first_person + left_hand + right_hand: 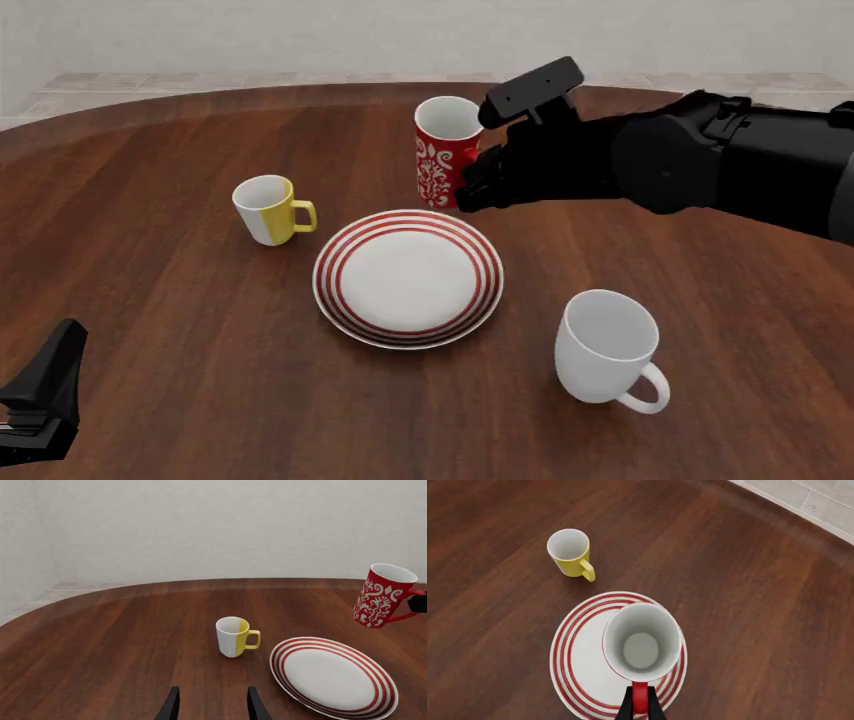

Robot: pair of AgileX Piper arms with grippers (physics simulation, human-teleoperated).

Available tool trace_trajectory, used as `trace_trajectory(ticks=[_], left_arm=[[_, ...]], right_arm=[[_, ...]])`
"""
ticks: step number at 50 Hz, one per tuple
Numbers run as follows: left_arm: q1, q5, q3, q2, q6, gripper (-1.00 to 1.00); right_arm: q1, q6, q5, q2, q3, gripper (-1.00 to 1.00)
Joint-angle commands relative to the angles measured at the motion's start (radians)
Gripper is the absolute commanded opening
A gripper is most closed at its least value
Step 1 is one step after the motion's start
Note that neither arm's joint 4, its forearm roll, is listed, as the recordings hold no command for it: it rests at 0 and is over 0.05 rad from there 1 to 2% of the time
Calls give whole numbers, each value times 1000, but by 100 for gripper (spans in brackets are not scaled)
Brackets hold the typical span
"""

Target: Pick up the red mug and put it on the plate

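The red mug (445, 150), with a white swirly pattern, hangs in the air slightly tilted, over the far right rim of the red-ringed white plate (407, 275). My right gripper (470, 190) is shut on its handle. In the right wrist view the mug (642, 642) shows its white inside, with the plate (584, 660) below it and the gripper (639, 705) pinching the red handle. In the left wrist view the mug (381, 597) floats above and beyond the plate (330, 677). My left gripper (210, 705) is open and empty, low at the near left (47, 390).
A yellow-and-white mug (271, 210) stands upright left of the plate, its handle to the right. A larger plain white mug (611, 345) stands at the plate's near right. The table's curved far edge meets a tiled floor and a pale wall.
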Motion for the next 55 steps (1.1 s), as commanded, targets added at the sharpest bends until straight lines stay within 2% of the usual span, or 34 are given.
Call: trace_trajectory(ticks=[1,55], left_arm=[[0,0,0,0,0,100],[0,0,0,0,0,100]], right_arm=[[32,13,-17,17,10,-100],[76,42,-70,97,46,-100]])
